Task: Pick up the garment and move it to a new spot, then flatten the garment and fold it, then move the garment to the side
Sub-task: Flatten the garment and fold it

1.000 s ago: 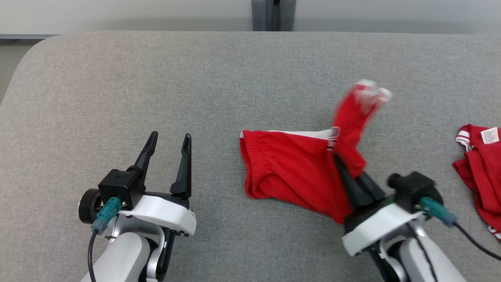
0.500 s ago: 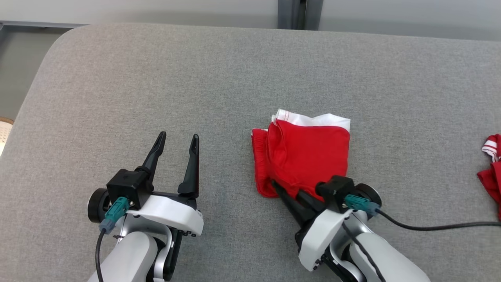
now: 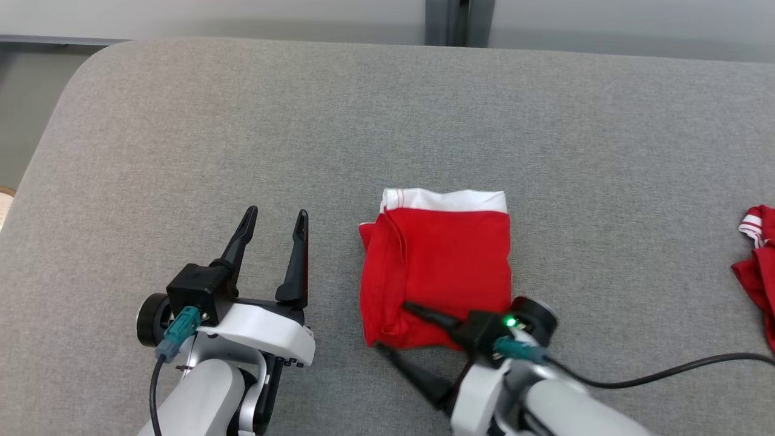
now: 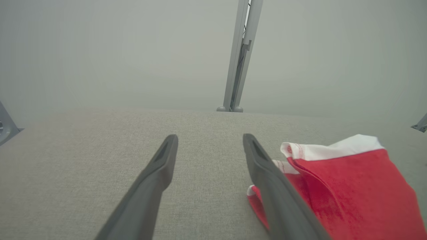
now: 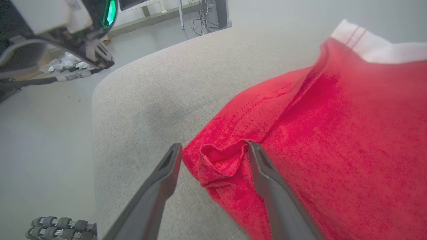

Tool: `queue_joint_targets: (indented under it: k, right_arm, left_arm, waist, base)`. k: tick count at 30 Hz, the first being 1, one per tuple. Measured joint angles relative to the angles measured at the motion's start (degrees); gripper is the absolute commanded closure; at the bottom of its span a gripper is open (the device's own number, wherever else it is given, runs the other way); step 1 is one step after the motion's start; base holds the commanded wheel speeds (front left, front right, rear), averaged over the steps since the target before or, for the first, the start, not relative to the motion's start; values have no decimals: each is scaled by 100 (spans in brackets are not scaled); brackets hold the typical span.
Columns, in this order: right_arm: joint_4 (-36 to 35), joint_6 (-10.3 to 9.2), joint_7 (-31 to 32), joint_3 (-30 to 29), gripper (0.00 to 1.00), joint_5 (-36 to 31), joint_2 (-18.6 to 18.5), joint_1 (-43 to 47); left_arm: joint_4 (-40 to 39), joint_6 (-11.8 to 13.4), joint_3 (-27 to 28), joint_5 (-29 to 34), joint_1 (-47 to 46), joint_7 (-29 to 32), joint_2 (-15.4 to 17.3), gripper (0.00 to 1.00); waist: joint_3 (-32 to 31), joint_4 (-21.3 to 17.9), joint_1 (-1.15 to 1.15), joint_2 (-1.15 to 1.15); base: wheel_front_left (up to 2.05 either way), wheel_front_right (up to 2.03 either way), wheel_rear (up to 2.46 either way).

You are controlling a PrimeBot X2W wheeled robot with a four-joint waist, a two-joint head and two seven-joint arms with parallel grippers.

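On the left, the left hand hovers over the grey padded surface with its two dark fingers spread apart and nothing between them. In the left wrist view, the same left hand points across bare grey fabric, and the garment lies just beside its right finger. Near the middle of the surface, the red garment lies folded into a rough rectangle, its white band along the far edge. The right hand sits at the garment's near left corner, its fingers wide apart. One finger lies over the red cloth and the other over the grey fabric. From the right wrist, a small bunched fold of the garment sits between the parted fingers of the right hand, unclamped. At the far right edge lies another red cloth, well apart.
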Motion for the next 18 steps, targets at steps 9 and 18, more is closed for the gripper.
queue_joint_targets:
  k: [9, 18]
  right_arm:
    - [-498, -2, -319, -1221, 0, 200, -293, 497]
    - [-1228, -3, -530, -3450, 0, 56, -27, 1524]
  left_arm:
    - [0, 32, 16, -24, 9, -5, 77, 0]
    - [-153, 175, 87, 7, 152, 45, 318, 0]
  waist:
    - [-97, -201, 0, 0]
    - [-423, -503, 0, 0]
  base:
    - [0, 0, 0]
    - [0, 0, 0]
